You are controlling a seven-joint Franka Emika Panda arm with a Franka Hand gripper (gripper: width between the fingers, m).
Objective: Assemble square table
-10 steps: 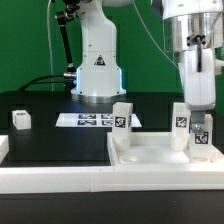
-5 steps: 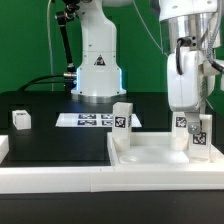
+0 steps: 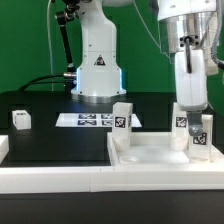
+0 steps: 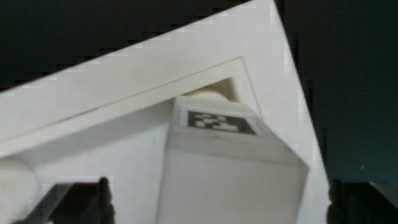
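Observation:
The square table's white slab lies rim-up at the front right of the black surface, against the white rail. Three tagged white legs stand upright on it: one at the exterior view's left corner, one at the back right and one at the front right. My gripper hangs over the front right leg. In the wrist view that leg runs down between my gripper's dark fingers, which stand apart from it. The gripper is open. The slab's corner fills the wrist view.
A loose white tagged leg sits at the far left of the black surface. The marker board lies flat in front of the robot base. The long white rail borders the near edge.
The jaws, shut on the front right leg before, have parted and let it go. The hand swung slightly toward the exterior view's left and partly back. The leg stays upright.

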